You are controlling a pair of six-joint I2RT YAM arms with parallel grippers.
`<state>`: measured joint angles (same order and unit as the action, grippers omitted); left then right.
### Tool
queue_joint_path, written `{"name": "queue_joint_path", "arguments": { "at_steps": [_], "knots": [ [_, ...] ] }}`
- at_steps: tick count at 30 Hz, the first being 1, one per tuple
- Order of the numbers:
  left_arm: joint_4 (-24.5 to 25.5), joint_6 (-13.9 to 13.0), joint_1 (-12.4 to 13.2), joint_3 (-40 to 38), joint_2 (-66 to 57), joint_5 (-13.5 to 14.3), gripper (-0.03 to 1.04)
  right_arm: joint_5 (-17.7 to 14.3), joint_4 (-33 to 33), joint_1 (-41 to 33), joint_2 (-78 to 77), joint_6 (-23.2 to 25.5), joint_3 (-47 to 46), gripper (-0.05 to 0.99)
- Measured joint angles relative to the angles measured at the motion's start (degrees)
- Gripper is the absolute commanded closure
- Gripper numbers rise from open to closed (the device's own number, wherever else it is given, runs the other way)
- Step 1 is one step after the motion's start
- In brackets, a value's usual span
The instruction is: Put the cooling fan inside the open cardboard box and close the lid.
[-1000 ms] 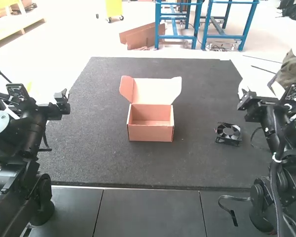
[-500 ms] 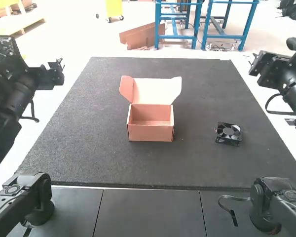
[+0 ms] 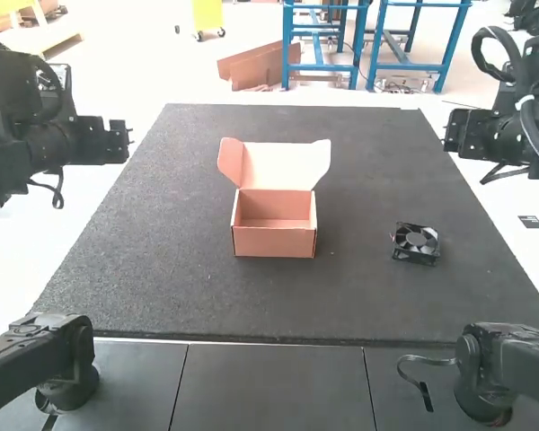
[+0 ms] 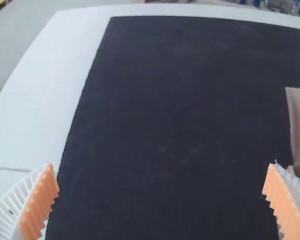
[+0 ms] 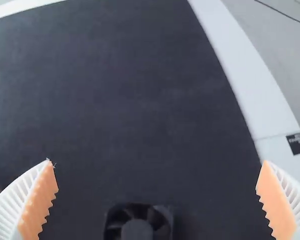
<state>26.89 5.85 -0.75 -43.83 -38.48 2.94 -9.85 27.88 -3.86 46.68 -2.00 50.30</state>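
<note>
Right now your cooling fan (image 3: 417, 242) lies on the black mat (image 3: 341, 162), well to the right of the cardboard box (image 3: 274, 220) and apart from it. The box sits near the mat's middle, open, with its lid (image 3: 283, 163) standing up at the far side. Your left pincer (image 4: 160, 210) hangs released by the mat's left edge, fingers wide apart and empty, and your right pincer (image 5: 157, 200) is likewise spread and empty by the mat's right edge

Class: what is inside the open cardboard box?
Inside the cardboard box only bare walls show; the front wall hides its floor. The cooling fan lies outside, on the mat.
</note>
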Motion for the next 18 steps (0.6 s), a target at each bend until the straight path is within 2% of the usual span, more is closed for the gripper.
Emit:
{"name": "queue_joint_path", "arguments": {
  "at_steps": [3,11,18],
  "knots": [
    [0.55,-0.02,-0.13,-1.20,-2.01,0.15,0.04,-0.26,2.58,1.09,4.07,-2.86,0.20,0.04],
    [3.41,-0.66,-0.87,-5.97,-8.98,3.61,0.04,1.38,4.42,4.92,16.79,-12.20,-2.23,0.04],
    [2.51,-1.46,-1.31,-7.06,-10.73,4.50,0.04,4.09,7.80,11.91,30.08,-11.91,1.86,0.04]
  ]
}}
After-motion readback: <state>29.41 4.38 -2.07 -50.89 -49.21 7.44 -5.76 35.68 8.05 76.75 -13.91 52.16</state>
